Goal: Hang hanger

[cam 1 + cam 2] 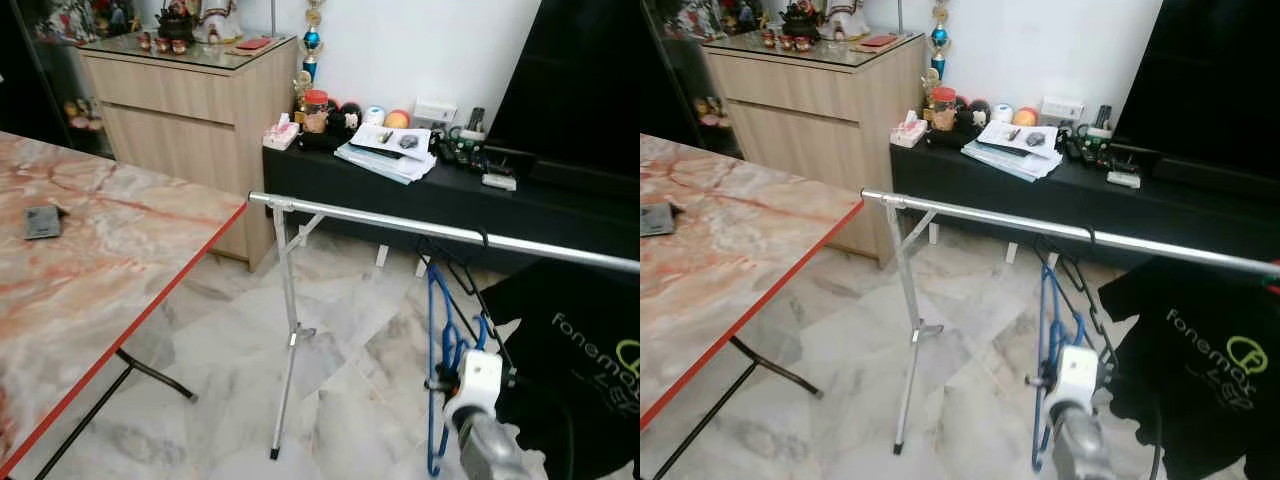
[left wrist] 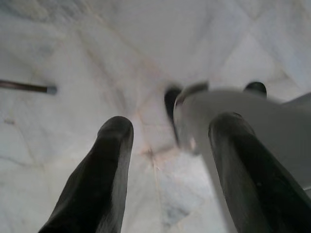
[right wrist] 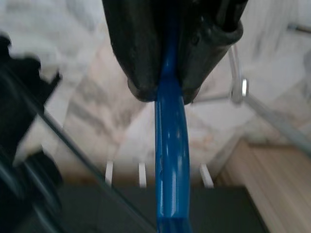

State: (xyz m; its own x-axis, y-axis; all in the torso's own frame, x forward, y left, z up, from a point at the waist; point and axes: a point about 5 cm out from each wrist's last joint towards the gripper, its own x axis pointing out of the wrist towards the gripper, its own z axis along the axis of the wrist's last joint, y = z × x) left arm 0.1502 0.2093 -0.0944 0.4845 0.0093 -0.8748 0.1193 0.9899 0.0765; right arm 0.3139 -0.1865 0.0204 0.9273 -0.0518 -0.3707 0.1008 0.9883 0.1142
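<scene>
My right hand (image 1: pixel 462 372) gripping the blue hanger (image 1: pixel 440 345) just below the silver rail (image 1: pixel 440 231), black hanger (image 1: pixel 462 285) hooking over the rail beside it, black shirt (image 1: pixel 575 350) hanging to the right, marble table (image 1: pixel 90 260) sitting at left.

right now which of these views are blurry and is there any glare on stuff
The left eye view is fairly sharp; the metal rail catches a bright sheen and the marble table shines softly. In the right wrist view the blue hanger shows glossy streaks, with the floor behind out of focus. The left wrist view is smeared, its left gripper soft-edged.
</scene>
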